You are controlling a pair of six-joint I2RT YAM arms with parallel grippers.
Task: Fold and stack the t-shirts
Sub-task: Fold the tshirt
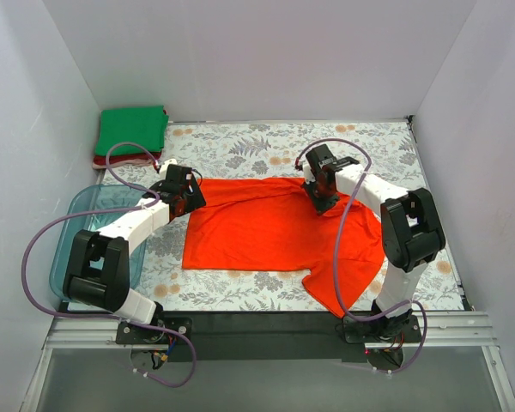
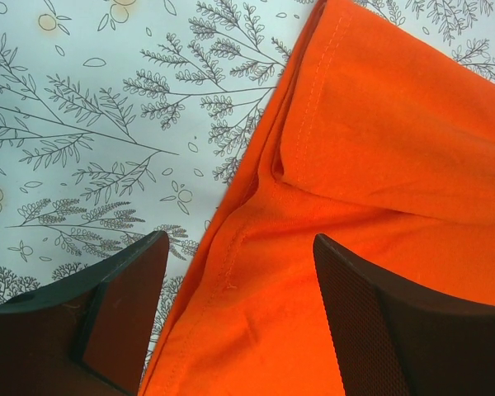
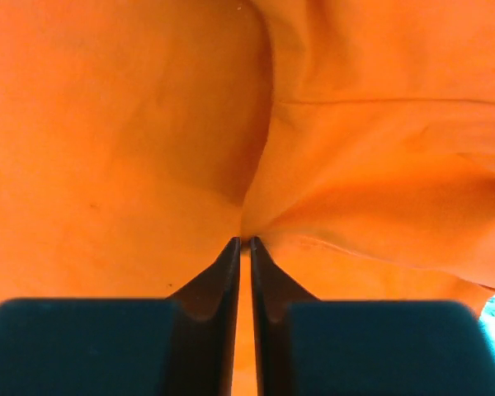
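A bright orange-red t-shirt [image 1: 266, 227] lies spread on the floral table cover, one sleeve trailing toward the front right. My left gripper [image 1: 182, 199] hovers open over its upper left edge. In the left wrist view the hemmed edge of the shirt [image 2: 379, 148] lies between the spread fingers [image 2: 124, 305], which do not touch it. My right gripper [image 1: 319, 202] is at the shirt's upper right part, shut on a pinched fold of the cloth [image 3: 107, 124]; the tips [image 3: 244, 241] meet on it. A folded green t-shirt [image 1: 133, 129] sits on a dark red one [image 1: 112, 160] at the back left.
A clear blue plastic tub [image 1: 69, 232] stands at the left edge beside the left arm. White walls close in the table on the left, back and right. Purple cables loop from both arms.
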